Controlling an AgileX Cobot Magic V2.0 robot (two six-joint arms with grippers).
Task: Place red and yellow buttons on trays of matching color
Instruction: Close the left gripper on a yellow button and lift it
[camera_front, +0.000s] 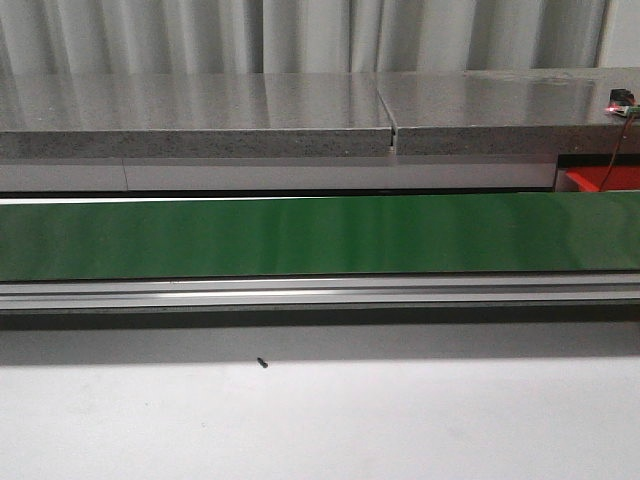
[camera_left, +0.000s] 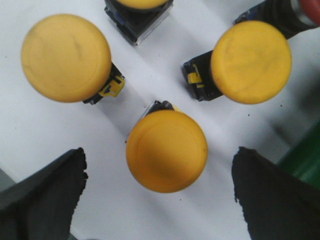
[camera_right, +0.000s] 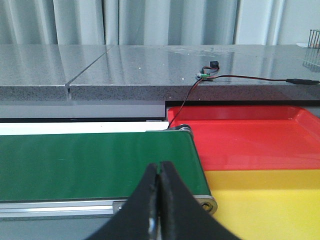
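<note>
The left hand (camera_left: 160, 200) is spread wide, empty, around a yellow button (camera_left: 166, 150) on the desk (camera_left: 30, 140). The right hand (camera_right: 160, 200) is closed, empty, before the red tray (camera_right: 250, 140) and yellow tray (camera_right: 270, 200).

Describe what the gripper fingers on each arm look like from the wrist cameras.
Left gripper: two dark grey-black fingers with rough, jagged-looking edges, blurred by closeness. Right gripper: two black fingers that taper to narrow rounded tips, with a smooth matte finish. No markings or cables show on either.
</note>
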